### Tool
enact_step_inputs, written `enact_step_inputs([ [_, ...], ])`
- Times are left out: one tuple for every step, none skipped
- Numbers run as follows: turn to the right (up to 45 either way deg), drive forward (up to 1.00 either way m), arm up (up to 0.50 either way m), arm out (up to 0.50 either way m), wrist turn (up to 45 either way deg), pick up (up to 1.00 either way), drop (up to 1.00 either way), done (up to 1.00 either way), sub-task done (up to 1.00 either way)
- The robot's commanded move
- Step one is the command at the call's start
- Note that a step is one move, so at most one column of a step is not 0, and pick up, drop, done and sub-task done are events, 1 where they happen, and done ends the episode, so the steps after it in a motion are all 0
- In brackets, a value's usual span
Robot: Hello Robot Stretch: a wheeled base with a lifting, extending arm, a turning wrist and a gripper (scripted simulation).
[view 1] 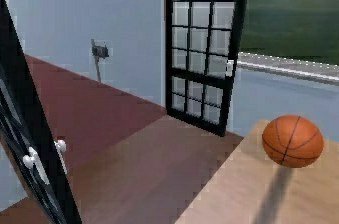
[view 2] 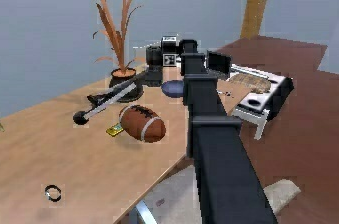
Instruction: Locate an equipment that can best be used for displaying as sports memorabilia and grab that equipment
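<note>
Football (view 2: 143, 124) lies mid-frame on the tabletop (view 2: 37, 150), just left of the arm (view 2: 212, 130); basketball (view 1: 293, 140) at forward view's right. Gripper (view 2: 155, 55) sits upper centre by a potted plant (view 2: 124, 70); we cannot tell if it holds anything. Grab looks not yet done.

The arm (view 2: 212, 140) stretches out, with its gripper (view 2: 160, 52) at the far end.
</note>
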Motion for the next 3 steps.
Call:
enact_step_inputs([
  [0.0,0.00,0.00,0.00,45.0,0.00,0.00,0.00,0.00],
  [0.0,0.00,0.00,0.00,30.0,0.00,0.00,0.00,0.00],
  [0.0,0.00,-0.24,0.00,0.0,0.00,0.00,0.00,0.00],
])
